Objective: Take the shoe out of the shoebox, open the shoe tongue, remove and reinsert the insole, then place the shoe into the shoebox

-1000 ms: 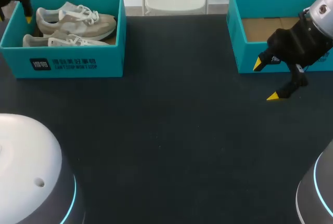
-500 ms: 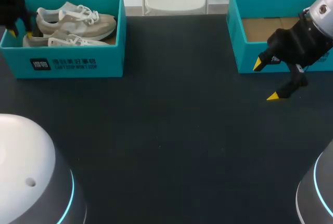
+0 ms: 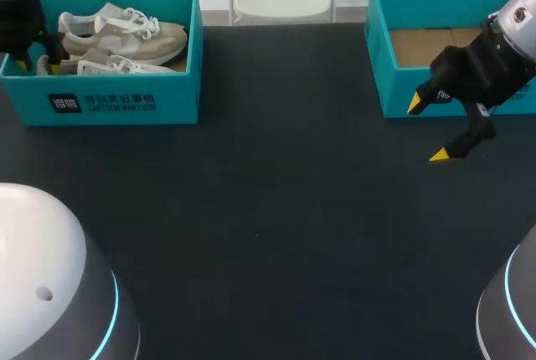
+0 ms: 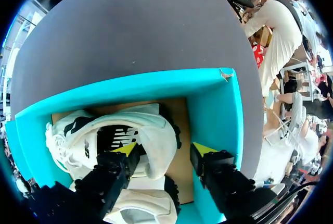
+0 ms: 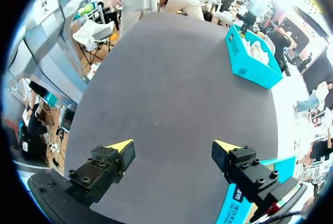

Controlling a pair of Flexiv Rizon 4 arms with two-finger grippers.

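Observation:
Two beige-and-white shoes lie in the teal shoebox (image 3: 126, 102) at the back left, the far shoe (image 3: 126, 33) behind the near shoe (image 3: 109, 65). My left gripper (image 3: 38, 65) is down inside the box's left end, at the heels. In the left wrist view the left gripper (image 4: 165, 149) is open around the heel of one shoe (image 4: 119, 135). One finger lies against it and the other stands apart by the box wall (image 4: 213, 109). The second shoe (image 4: 138, 208) lies under the gripper. My right gripper (image 3: 427, 130) hangs open and empty.
A second teal box (image 3: 377, 50) with a bare cardboard floor stands at the back right, just behind the right gripper (image 5: 173, 146). From the right wrist, the dark tabletop (image 5: 171, 78) stretches ahead to the far shoebox (image 5: 252, 65).
My left gripper has come down into the left end of the shoebox, to the shoes' heels. The right arm has kept still.

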